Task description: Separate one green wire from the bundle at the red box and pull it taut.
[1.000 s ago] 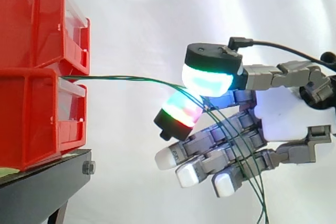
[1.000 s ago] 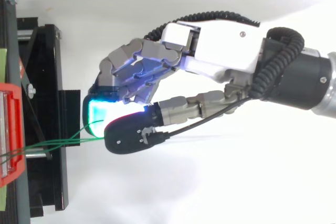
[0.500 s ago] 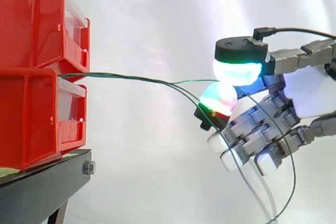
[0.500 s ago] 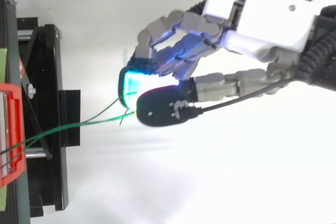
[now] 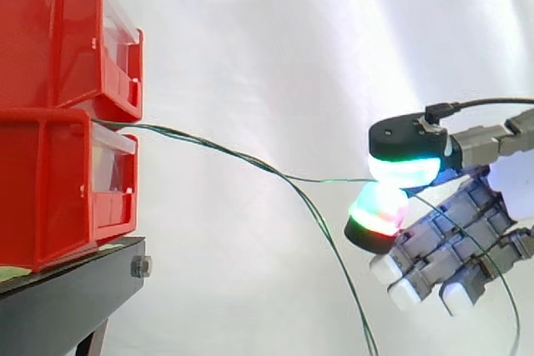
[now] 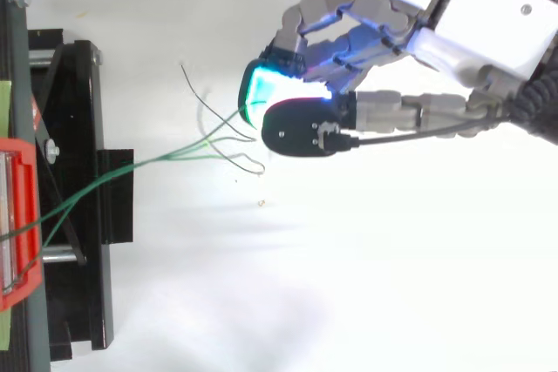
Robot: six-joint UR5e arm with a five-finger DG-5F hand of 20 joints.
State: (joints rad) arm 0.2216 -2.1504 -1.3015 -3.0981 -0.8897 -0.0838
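Note:
Several thin green wires [image 5: 209, 146] come out between the two stacked red boxes [image 5: 58, 114] on the left. One green wire [image 5: 334, 179] runs almost straight across to my hand [image 5: 434, 248] and passes between the glowing thumb pad [image 5: 405, 169] and a finger pad [image 5: 380, 210], which pinch it. The other wires [image 5: 334, 264] branch off and droop down below the hand. From above, my hand [image 6: 479, 23] sits at the upper right, with the pinched wire [image 6: 174, 156] leading back to the red box [image 6: 17, 215]. Loose wire ends [image 6: 248, 165] curl just left of the fingertips.
The red boxes stand on a black stand [image 5: 75, 298] at the left edge, which appears in the top view as a black frame [image 6: 78, 189]. A white curtain forms the background. Open space lies between the stand and my hand.
My hand has moved right, away from the boxes, and lower in the side view. The pinched wire has drawn out straighter; the other wires have slipped off the fingers and hang loose.

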